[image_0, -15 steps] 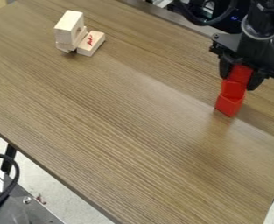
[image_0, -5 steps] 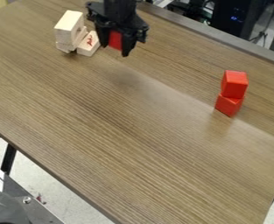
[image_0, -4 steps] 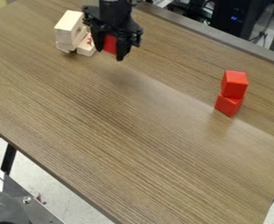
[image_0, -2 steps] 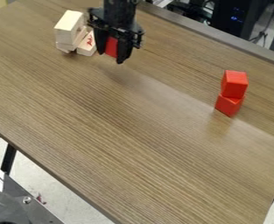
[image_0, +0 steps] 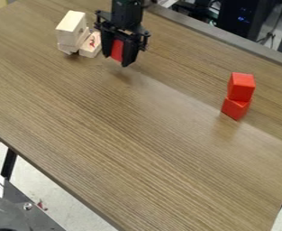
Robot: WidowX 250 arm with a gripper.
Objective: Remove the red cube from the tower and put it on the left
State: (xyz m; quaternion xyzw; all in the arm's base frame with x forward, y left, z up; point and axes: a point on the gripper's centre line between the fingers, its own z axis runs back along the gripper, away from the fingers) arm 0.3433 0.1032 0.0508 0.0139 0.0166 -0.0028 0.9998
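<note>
One cube, clasped in the gripper, has left the tower at the right of the frame for the upper left and just dipped slightly toward the surface, so probably only lowering and release remain.

On the wooden surface, at its far left part, there is a small pile of pale wooden blocks. Just beside it lies one flat block with red marks. Below the near left edge I see a dark leg, a metal frame and light floor. Behind stands a black device with blue lights.
</note>
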